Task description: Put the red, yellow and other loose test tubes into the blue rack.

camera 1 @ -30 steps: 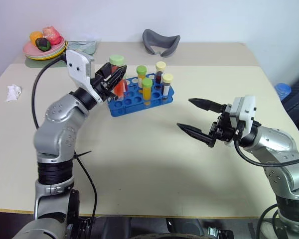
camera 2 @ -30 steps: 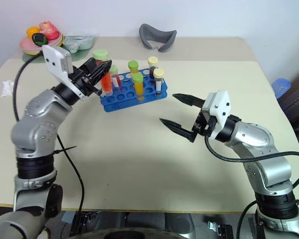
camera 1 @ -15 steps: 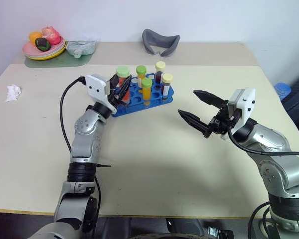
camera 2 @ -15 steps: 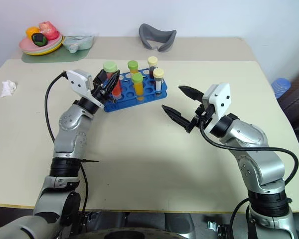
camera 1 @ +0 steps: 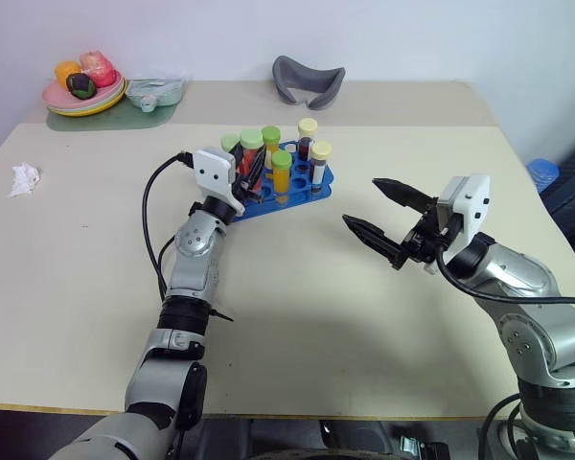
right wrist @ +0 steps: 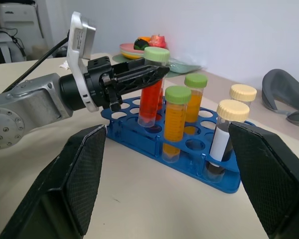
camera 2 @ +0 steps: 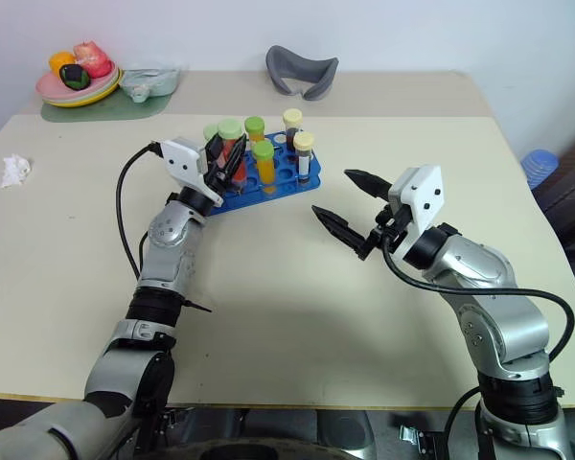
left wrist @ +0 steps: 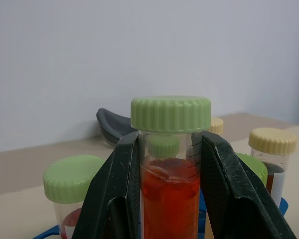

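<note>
Trouble I watch for: my left claw (right wrist: 139, 74) is clenched on the red tube (right wrist: 152, 97), which stands in the blue rack (right wrist: 189, 164); I can't tell if it's seated. Letting go crookedly could tip it. Right claw (camera 1: 376, 222) hangs released, well apart.

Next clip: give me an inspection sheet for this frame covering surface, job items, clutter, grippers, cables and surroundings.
Surface: beige table, bare in front.
Job's things: blue rack holds capped tubes; red tube, green cap, upright over the rack, lower end in a hole.
Clutter: plate of fruit, grey curved object, crumpled paper, pale item on a green mat.
Grippers: left gripper shut on the red tube below its cap; right gripper open, apart from the rack, holding nothing.
Cables: black cable looping from the left wrist.
Surroundings: white wall; blue object beyond the table's right edge.
</note>
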You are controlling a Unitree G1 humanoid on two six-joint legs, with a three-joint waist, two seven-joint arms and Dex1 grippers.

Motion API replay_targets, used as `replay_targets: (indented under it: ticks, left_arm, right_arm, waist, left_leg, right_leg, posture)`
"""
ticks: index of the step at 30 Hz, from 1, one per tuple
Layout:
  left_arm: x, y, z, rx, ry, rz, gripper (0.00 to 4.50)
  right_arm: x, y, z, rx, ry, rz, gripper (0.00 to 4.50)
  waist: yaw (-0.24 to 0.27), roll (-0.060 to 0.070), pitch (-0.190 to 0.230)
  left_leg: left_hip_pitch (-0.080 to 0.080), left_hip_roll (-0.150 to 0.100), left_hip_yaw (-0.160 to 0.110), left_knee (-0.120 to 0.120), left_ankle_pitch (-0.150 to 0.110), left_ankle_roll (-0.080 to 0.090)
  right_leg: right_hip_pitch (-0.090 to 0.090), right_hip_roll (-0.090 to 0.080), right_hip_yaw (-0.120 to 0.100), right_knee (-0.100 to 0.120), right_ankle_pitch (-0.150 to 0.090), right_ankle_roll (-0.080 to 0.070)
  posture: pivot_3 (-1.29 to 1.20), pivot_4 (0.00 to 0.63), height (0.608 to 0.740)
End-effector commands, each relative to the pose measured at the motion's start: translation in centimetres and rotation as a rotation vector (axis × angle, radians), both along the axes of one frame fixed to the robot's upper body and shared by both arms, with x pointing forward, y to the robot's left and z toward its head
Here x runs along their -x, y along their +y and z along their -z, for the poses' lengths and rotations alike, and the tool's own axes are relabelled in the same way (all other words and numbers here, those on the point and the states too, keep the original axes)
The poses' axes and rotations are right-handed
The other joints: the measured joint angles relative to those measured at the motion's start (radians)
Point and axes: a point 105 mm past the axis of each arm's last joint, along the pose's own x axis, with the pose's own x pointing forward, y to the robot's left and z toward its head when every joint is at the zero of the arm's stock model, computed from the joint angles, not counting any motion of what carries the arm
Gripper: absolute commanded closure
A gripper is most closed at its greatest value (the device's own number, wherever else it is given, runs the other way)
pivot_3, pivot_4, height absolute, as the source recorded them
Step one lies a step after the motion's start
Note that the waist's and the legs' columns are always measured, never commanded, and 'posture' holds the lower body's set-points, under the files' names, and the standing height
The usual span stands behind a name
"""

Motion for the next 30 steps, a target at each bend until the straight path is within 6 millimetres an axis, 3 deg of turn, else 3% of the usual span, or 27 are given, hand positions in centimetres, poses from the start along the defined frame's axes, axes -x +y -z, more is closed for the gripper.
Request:
replay_targets:
  ticks: [1, 8, 22, 30]
  left_arm:
    - [0.3, 0.5, -0.3, -0.017, -0.027, -0.005, 2.99]
    - [0.7, 1.1, 0.2, -0.033, -0.014, -0.012, 2.99]
    - [1.5, -0.2, 0.8, -0.003, 0.012, 0.047, 2.99]
    - [1.7, 0.2, 1.1, -0.017, 0.023, 0.034, 2.99]
  right_arm:
    - [0.7, 0.0, -1.2, 0.005, -0.055, 0.002, 0.54]
    - [0.5, -0.2, -1.2, 0.003, -0.057, 0.006, 0.54]
    - [0.4, -0.3, -1.3, 0.009, -0.060, 0.012, 0.54]
    - [0.4, -0.3, -1.2, 0.007, -0.059, 0.017, 0.54]
  waist:
    - [0.000, 0.000, 0.000]
    - [-0.001, 0.000, 0.000]
    - [0.003, 0.000, 0.000]
    - [0.001, 0.000, 0.000]
  left_leg:
    - [0.000, 0.000, 0.000, 0.000, 0.000, 0.000]
    - [0.000, 0.000, 0.000, 0.000, 0.000, 0.000]
    - [0.000, 0.000, 0.000, 0.000, 0.000, 0.000]
    - [0.001, 0.000, 0.000, 0.000, 0.000, 0.000]
  right_leg:
    - [0.000, 0.000, 0.000, 0.000, 0.000, 0.000]
    - [0.000, 0.000, 0.000, 0.000, 0.000, 0.000]
    - [0.001, 0.000, 0.000, 0.000, 0.000, 0.000]
    - [0.001, 0.000, 0.000, 0.000, 0.000, 0.000]
  posture:
    - [0.00, 0.150, 0.740]
    - [0.00, 0.150, 0.740]
    - [0.00, 0.150, 0.740]
    - [0.00, 0.150, 0.740]
